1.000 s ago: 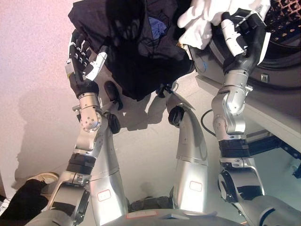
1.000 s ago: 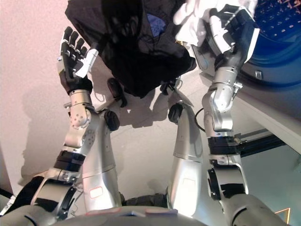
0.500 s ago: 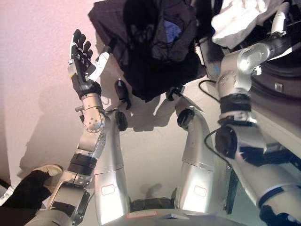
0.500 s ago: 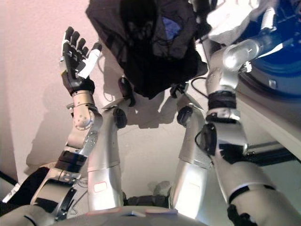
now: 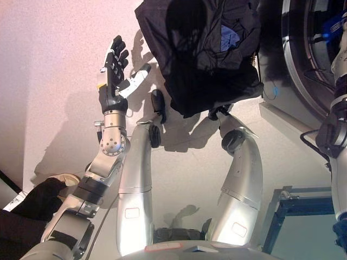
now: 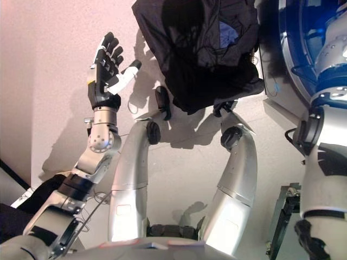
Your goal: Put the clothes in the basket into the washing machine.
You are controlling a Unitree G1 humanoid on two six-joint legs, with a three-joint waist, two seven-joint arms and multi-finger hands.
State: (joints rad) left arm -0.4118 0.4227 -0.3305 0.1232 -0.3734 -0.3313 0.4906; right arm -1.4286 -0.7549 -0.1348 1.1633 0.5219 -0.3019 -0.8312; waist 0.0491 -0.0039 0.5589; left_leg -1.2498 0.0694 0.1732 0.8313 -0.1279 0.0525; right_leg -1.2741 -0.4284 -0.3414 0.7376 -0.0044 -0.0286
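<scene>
A black fabric basket full of dark clothes stands on the floor at the top centre, with a blue patch showing inside. The washing machine is at the top right, and its round opening glows blue. My left hand is raised left of the basket, open and empty, with its fingers straight. My right arm runs up the right edge toward the machine's opening. Its hand is out of sight. No white garment shows.
A person's shoe and dark trouser leg are at the lower left. The machine's grey front panel runs along the right, with a dark blue frame below it. Pale floor lies left of the basket.
My right hand has carried the white garment up and right toward the machine's opening and out of sight. The camera has swung, so the basket sits further right. The left hand stays open.
</scene>
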